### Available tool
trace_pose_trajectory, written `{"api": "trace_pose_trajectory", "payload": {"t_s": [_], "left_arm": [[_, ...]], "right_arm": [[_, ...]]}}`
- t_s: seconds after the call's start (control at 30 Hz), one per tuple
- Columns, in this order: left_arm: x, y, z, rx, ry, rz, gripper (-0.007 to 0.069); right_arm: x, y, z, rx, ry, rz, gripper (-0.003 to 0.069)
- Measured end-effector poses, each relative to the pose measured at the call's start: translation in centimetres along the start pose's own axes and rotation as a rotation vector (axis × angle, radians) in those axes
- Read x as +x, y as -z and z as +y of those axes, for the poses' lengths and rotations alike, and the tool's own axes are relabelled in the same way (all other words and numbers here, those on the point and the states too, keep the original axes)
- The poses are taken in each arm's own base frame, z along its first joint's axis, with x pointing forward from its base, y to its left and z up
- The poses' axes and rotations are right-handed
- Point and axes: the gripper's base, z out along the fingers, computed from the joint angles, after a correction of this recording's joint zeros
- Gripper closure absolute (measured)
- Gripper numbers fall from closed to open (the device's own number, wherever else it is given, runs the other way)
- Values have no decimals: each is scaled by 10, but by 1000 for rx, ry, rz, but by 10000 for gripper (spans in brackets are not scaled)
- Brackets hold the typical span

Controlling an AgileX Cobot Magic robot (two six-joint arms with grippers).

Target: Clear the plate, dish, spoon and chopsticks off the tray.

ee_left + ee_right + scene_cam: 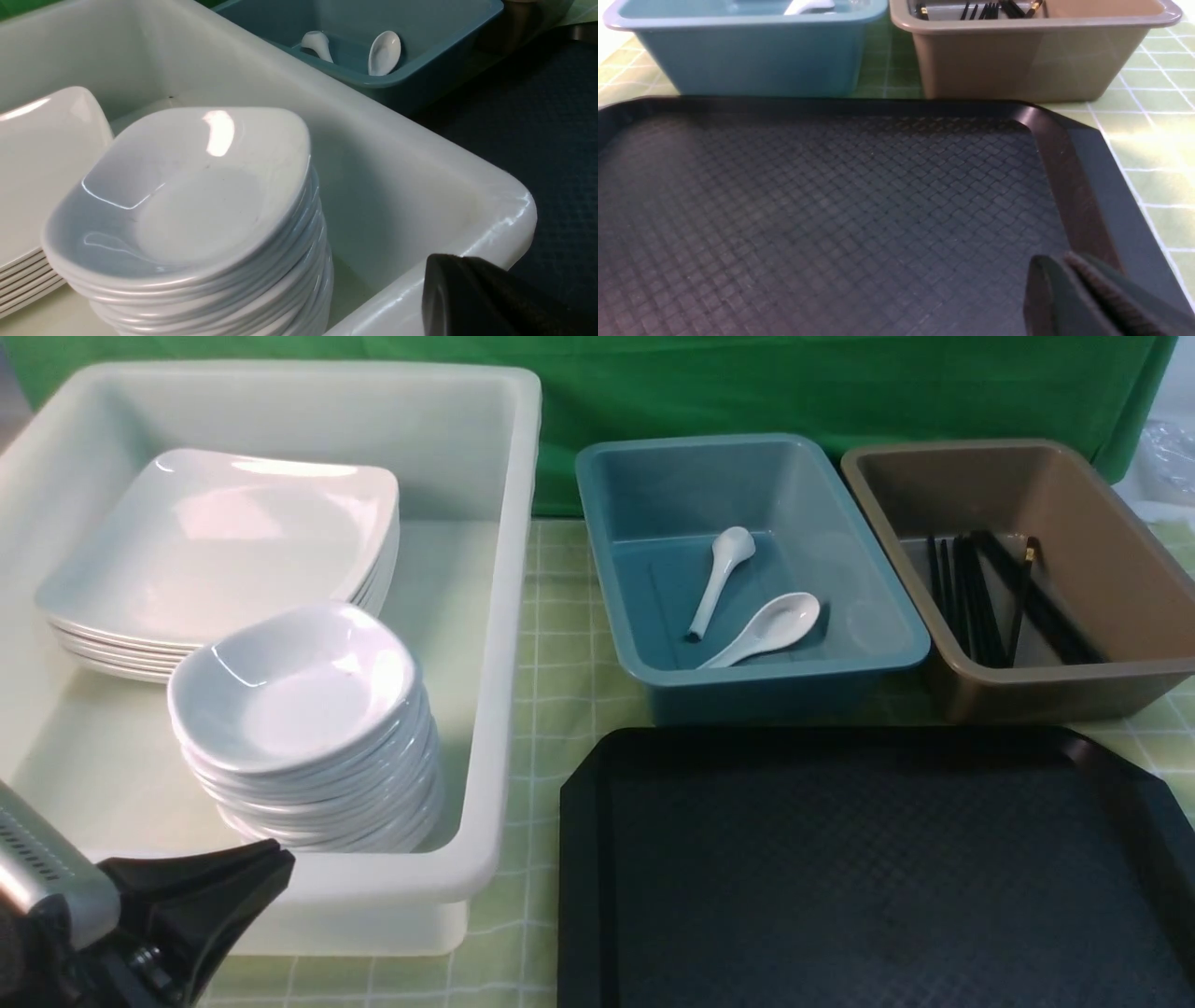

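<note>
The black tray (868,877) (831,210) lies bare at the front right. The plate (224,537) tops a stack in the white bin, and the dish (294,686) (187,196) tops a taller stack in front of it. Two white spoons (770,627) lie in the blue bin. The chopsticks (980,597) (994,8) lie among several black sticks in the brown bin. My left gripper (280,859) (444,266) is shut and empty just outside the white bin's near rim. My right gripper (1057,263), jaws together and empty, hovers over the tray's right part near its rim.
The white bin (509,616) fills the left side. The blue bin (597,523) and the brown bin (878,523) stand side by side behind the tray. A green checked cloth (551,709) covers the table, with a green backdrop (747,383) behind.
</note>
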Motion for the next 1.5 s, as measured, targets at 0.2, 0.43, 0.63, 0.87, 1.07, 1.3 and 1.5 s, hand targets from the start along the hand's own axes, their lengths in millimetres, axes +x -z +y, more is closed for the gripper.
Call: {"api": "trace_pose_trajectory", "payload": {"t_s": [0.2,0.43,0.63,0.87,1.07,1.3,1.5], "left_arm": [[-3,0,2,-23,-15,-36,613],[-10,21,22,-243,120,-227,613],[19,51,29,-515,243,-358,613],[66,51,19,-592,353,-246,613],[77,47,16,-569,382,-134,613],[77,47,16,-570,377,-131,613],[77,47,16,-570,376,-130,613]], "right_arm": [[0,0,0,0,0,0,580],[0,0,0,0,0,0,568],[0,0,0,0,0,0,568],[-1,0,0,0,0,-7,568],[0,0,0,0,-1,-7,566],[0,0,0,0,-1,-7,544],[0,0,0,0,-1,-7,531]]}}
